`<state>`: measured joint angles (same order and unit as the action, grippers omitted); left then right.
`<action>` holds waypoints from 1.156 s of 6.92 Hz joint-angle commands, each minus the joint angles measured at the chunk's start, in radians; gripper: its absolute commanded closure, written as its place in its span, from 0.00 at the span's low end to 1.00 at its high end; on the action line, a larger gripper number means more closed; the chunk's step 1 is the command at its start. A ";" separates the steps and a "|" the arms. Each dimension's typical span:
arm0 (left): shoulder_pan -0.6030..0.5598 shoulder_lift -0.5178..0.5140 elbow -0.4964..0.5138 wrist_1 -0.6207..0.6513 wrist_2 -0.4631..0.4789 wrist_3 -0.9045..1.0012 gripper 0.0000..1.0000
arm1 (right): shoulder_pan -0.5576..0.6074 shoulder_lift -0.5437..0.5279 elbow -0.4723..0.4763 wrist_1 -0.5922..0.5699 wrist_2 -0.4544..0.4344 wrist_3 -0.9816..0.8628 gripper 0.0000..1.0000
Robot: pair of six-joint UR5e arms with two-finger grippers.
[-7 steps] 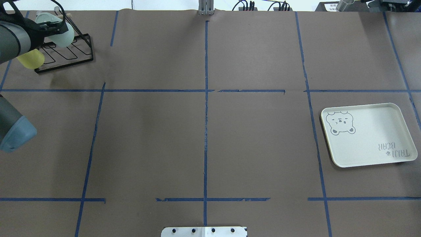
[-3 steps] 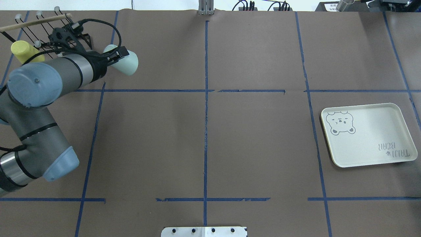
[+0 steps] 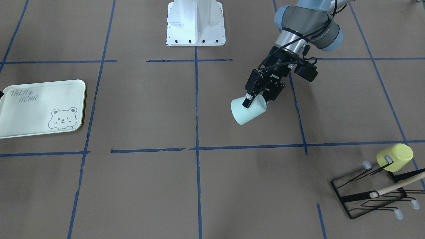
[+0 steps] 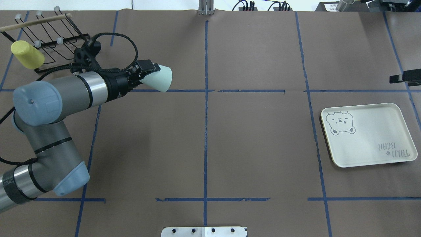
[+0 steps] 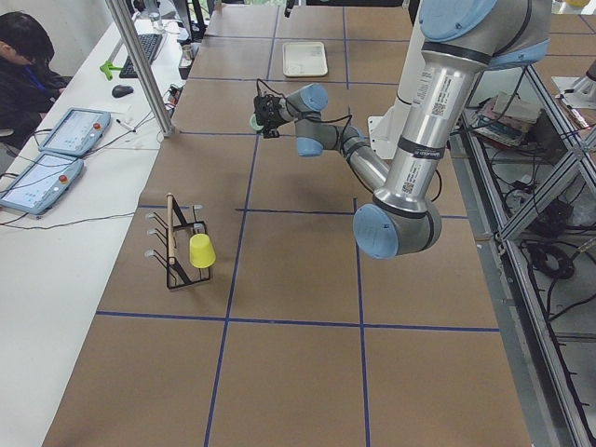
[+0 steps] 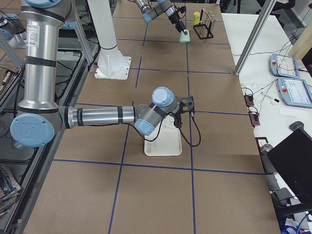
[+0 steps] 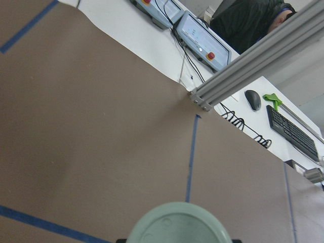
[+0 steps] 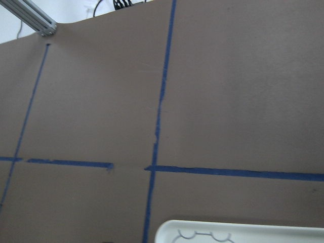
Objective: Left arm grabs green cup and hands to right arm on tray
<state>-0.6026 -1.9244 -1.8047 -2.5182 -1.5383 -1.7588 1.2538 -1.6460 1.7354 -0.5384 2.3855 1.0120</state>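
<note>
- While the left gripper [image 3: 255, 98] hangs over the robot's left half of the table, its jaws are clamped on the green cup [image 3: 247, 113] at the base end. Both fingers seem to sit outside the cup, though the angle leaves me unsure.
- The cup rides in the air on its side, clear of the brown paper, with its mouth pointing away from the wrist toward the table's centre. Held that way, the body and mouth are free for a second grip, which I judge suits a hand-over.
- The right gripper [image 4: 404, 78] hovers near the far side of the tray [image 4: 368, 141], not over the middle of it. Its jaws stand open.
- The tray lies flat on the robot's right side, nothing on it, well apart from the cup.
- A yellow cup [image 3: 395, 156] sits hooked on the black wire rack [image 3: 368, 197] at the left corner, out of the way.
</note>
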 commanded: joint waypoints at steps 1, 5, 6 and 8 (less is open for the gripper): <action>0.052 -0.001 0.018 -0.173 -0.022 -0.112 0.54 | -0.115 0.052 -0.002 0.256 -0.108 0.379 0.00; 0.156 -0.004 0.098 -0.437 -0.022 -0.125 0.53 | -0.324 0.173 -0.017 0.591 -0.251 0.761 0.00; 0.162 -0.005 0.144 -0.552 -0.020 -0.128 0.54 | -0.403 0.181 -0.025 0.686 -0.325 0.792 0.00; 0.164 -0.045 0.157 -0.587 -0.017 -0.219 0.54 | -0.598 0.183 -0.028 0.809 -0.546 0.793 0.00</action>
<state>-0.4411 -1.9493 -1.6572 -3.0795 -1.5565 -1.9144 0.7686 -1.4659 1.7109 0.1881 1.9731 1.7989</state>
